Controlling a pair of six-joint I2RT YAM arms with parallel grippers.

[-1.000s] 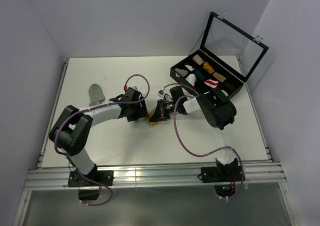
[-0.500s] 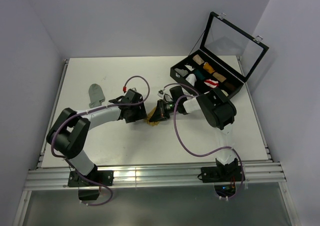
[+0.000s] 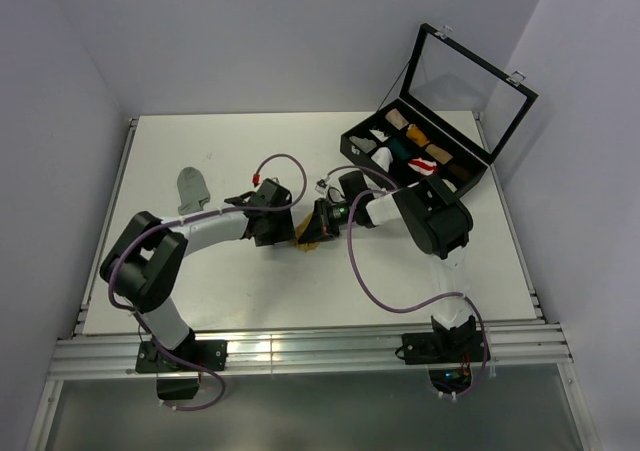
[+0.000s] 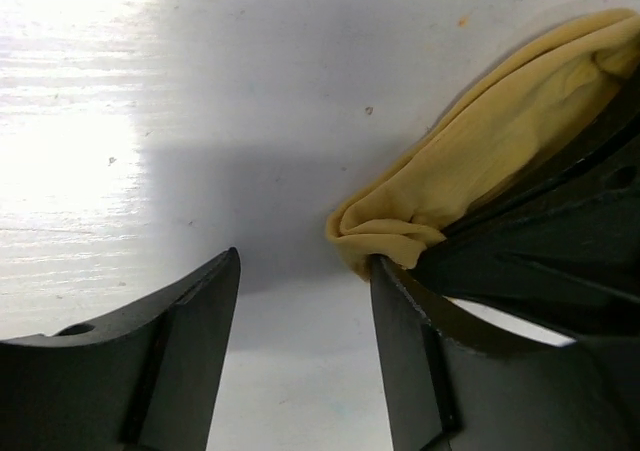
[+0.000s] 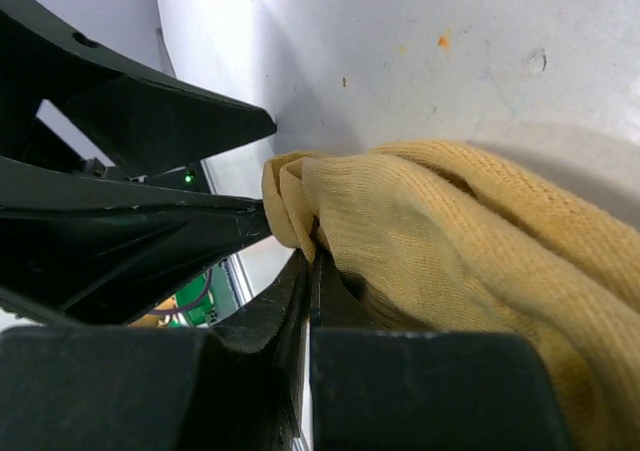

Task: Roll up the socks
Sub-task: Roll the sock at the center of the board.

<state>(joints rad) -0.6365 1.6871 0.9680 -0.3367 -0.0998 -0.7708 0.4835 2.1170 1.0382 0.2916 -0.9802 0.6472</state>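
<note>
A: Since it is thin knit, how does the yellow sock [image 3: 308, 239] handle?
B: Soft, light, limp. It folds under any push and likely springs loose unless pinned. Best hold, by my judgement: the folded end, pinched through all layers.
A: Location?
B: Middle of the table [image 3: 250, 291], between both grippers. Grey sock [image 3: 192, 186] at its 10 o'clock, well apart. Case [image 3: 350, 149] at 2 o'clock.
A: Jaws?
B: Right gripper [image 5: 305, 271]: closed, pinching the yellow sock. Left gripper [image 4: 305, 261]: open, nothing between; one finger [image 4: 420, 371] touches the fold.
A: Views?
B: Left wrist shows the crumpled fold tip and bare table in the gap. From above, the arms hide both. Right wrist shows the fabric clamped.
</note>
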